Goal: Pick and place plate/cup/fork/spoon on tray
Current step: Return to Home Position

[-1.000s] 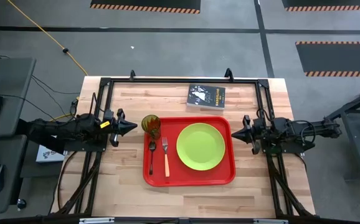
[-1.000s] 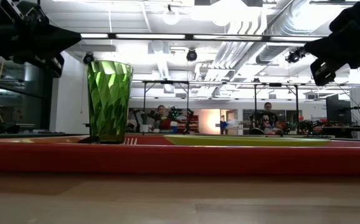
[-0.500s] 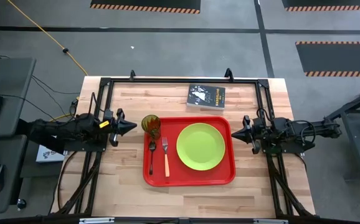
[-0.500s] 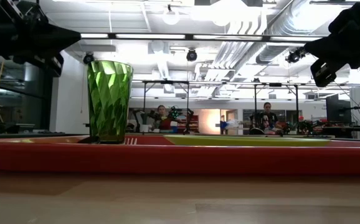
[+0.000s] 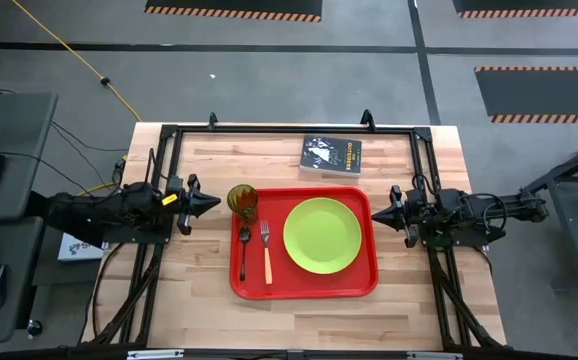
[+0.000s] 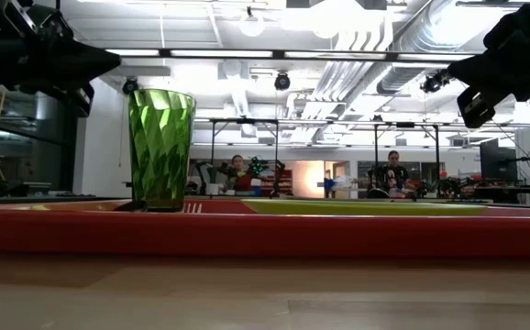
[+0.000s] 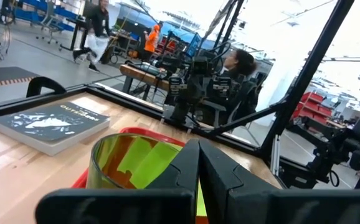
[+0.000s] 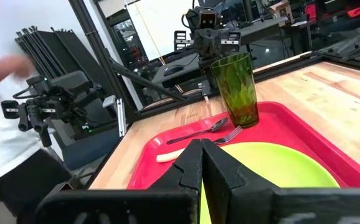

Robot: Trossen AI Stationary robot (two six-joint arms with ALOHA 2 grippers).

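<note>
Nothing's budged since a second ago: your left tool [image 5: 209,203] and right tool [image 5: 377,215] sit pinched shut, empty, either side of the tray [image 5: 304,293], which holds the plate [image 5: 322,235], cup [image 5: 242,198], spoon [image 5: 243,250] and fork [image 5: 266,250]. Looks like you're homing, so just finish parking.

The left arm [image 5: 99,208] and the right arm [image 5: 489,212] lie level. The left hand [image 5: 212,203] and the right hand [image 5: 376,215] point at each other, each pinched closed.

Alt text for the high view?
Overhead: a red tray on a wooden table holds a green plate, a cup, a spoon and a fork. The left gripper and right gripper are shut either side of it; a book lies off the tray.
</note>
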